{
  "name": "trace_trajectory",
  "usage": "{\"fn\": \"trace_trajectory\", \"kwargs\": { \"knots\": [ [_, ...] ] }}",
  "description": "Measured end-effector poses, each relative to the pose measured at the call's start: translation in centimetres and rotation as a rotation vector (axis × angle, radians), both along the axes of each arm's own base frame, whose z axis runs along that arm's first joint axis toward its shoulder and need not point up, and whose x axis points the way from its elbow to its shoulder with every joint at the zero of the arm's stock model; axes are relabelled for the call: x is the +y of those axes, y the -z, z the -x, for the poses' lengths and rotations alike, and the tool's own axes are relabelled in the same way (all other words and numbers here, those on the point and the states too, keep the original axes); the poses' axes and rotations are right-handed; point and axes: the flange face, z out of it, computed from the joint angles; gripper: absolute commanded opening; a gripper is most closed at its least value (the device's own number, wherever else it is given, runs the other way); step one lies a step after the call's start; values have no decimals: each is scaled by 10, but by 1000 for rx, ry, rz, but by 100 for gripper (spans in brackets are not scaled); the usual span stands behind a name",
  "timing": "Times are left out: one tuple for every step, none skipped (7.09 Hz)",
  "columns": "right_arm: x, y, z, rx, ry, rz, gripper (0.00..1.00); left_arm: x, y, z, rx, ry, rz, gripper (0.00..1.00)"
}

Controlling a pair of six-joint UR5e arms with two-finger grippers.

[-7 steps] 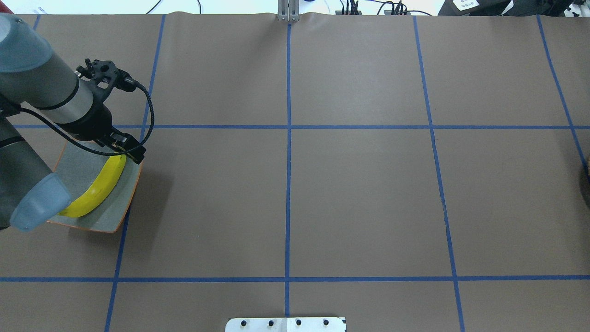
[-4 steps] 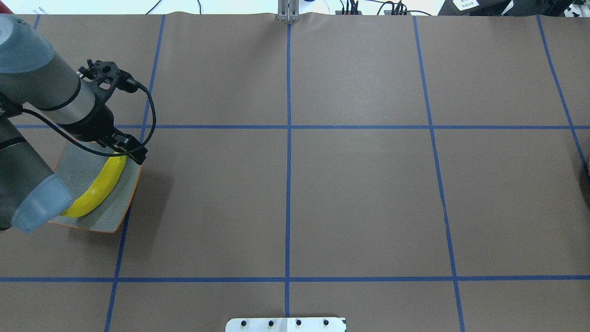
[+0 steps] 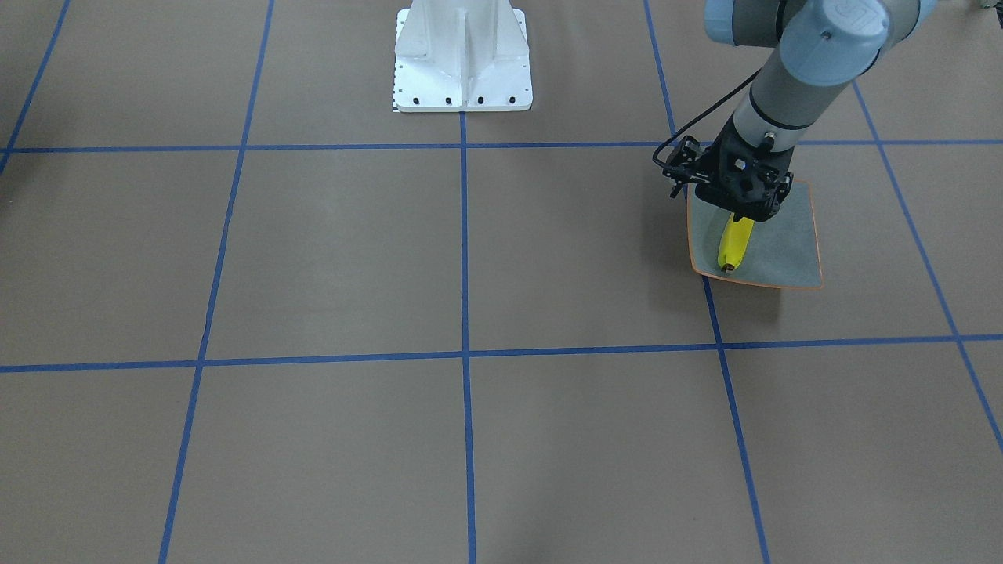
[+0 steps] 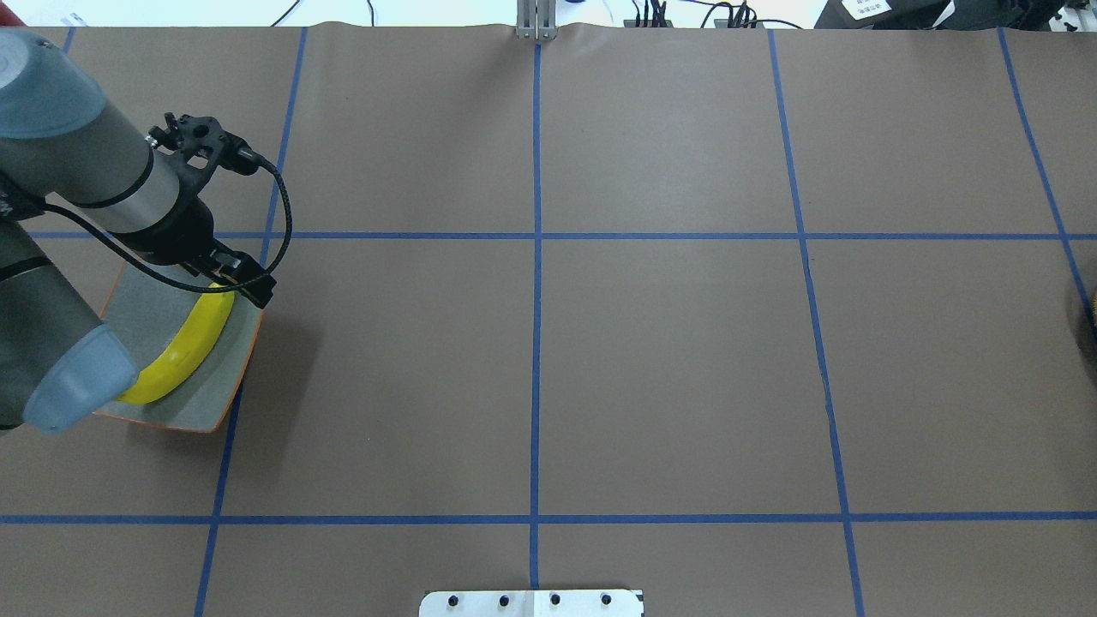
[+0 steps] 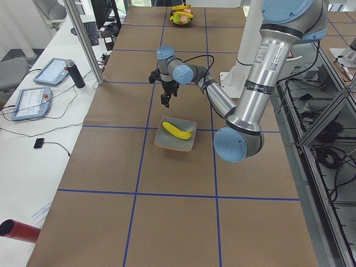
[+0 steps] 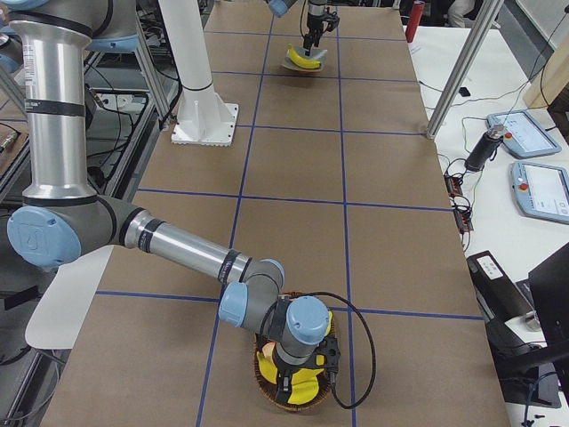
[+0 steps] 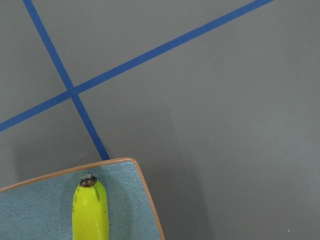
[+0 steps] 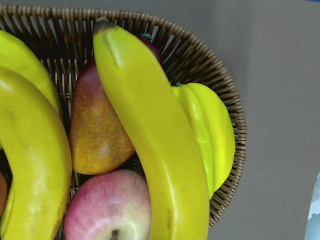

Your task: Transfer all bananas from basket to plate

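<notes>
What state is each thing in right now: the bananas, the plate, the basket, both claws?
Plate: loaded with one fruit.
Plated banana: lying flat, not gripped.
Left gripper: raised over plate, empty; open.
Basket: full of fruit.
Basket bananas: at least two, not yet moved.
Right gripper: over basket; opening unclear.

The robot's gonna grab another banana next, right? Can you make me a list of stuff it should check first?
1. First banana safely down: ok. The plated banana lies flat on the plate.
2. Left gripper out of the way: ok. The left gripper hangs above the plate, apart from the fruit.
3. More to fetch: ok. The basket bananas lie in the basket.
4. Right gripper in place: ok. The right gripper is over the basket.
5. Right gripper open for a grab: cannot tell.
6. Room on the plate: ok. There is bare space beside the plated banana.
</notes>
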Motion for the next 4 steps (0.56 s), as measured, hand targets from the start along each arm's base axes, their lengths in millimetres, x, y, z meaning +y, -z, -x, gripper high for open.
{"fn": "trace_trajectory", "kwargs": {
  "knots": [
    [1,-1,0,-11,-42,23,99,0,0,-2,0,-2,0,100],
    [2,-2,2,-44,-69,39,99,-1,1,-4,0,-5,0,100],
    [4,-3,3,-79,-88,46,99,-2,1,-6,-1,-7,0,100],
    [6,-5,4,-102,-98,53,99,-3,0,-7,-2,-8,0,100]
  ]
}}
